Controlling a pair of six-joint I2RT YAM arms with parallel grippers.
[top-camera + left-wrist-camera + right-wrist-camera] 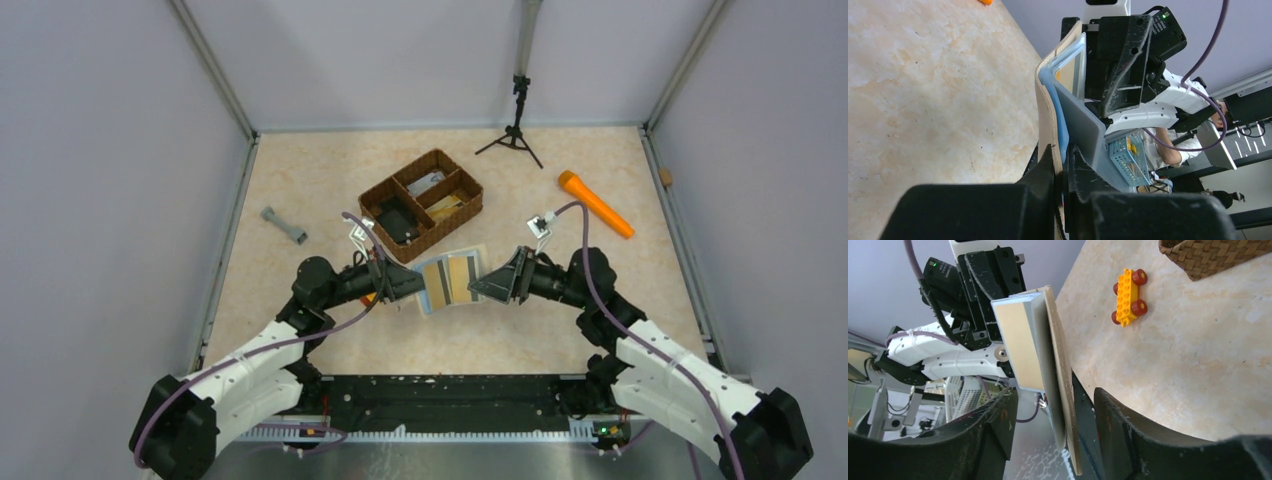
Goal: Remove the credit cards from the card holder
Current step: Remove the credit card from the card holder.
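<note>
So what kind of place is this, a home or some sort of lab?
Most likely a robot lab test cell: a table boxed in by plain panels on metal posts, two arms bolted at its near edge, and a small tripod at the back.

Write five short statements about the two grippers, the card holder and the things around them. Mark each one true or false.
1. The left gripper is clamped on an edge of the card holder. True.
2. The right gripper is shut tight on the card holder. False: its fingers stand apart, one on each side of the holder.
3. The card holder lies inside the wicker tray. False: it is held outside the tray, between the two grippers.
4. A yellow toy with red wheels sits on the table. True.
5. The orange stick lies in the wicker tray. False: it lies on the table to the right of the tray.
</note>
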